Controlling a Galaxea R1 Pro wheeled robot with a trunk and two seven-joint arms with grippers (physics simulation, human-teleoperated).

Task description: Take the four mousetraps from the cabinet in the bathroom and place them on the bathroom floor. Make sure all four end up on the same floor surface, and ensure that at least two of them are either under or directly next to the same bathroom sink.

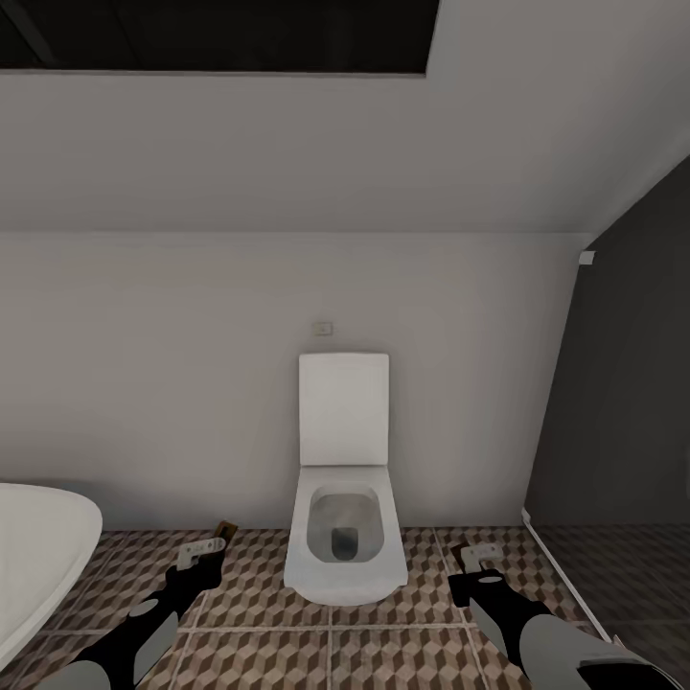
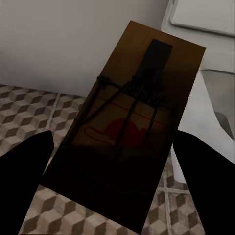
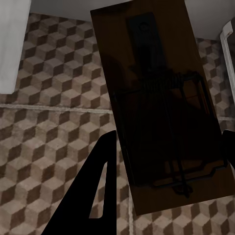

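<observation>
Jaws of left gripper (image 2: pixel 115 161) clamp mousetrap (image 2: pixel 127 127); right gripper (image 3: pixel 164 169) clamps second mousetrap (image 3: pixel 156 103). Both above bathroom floor (image 1: pixel 259 642), flanking toilet (image 1: pixel 345 537); sink (image 1: pixel 38 556) edge left, open tiles between.

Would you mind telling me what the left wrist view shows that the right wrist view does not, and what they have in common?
Left wrist view: a mousetrap with a red mark on its board, held in the left hand, a plain pale wall behind it and the white toilet beside it.

Right wrist view: another mousetrap in the right hand, with no red mark visible.

Both: a dark wooden trap between black fingers above the cube-patterned bathroom floor.
</observation>
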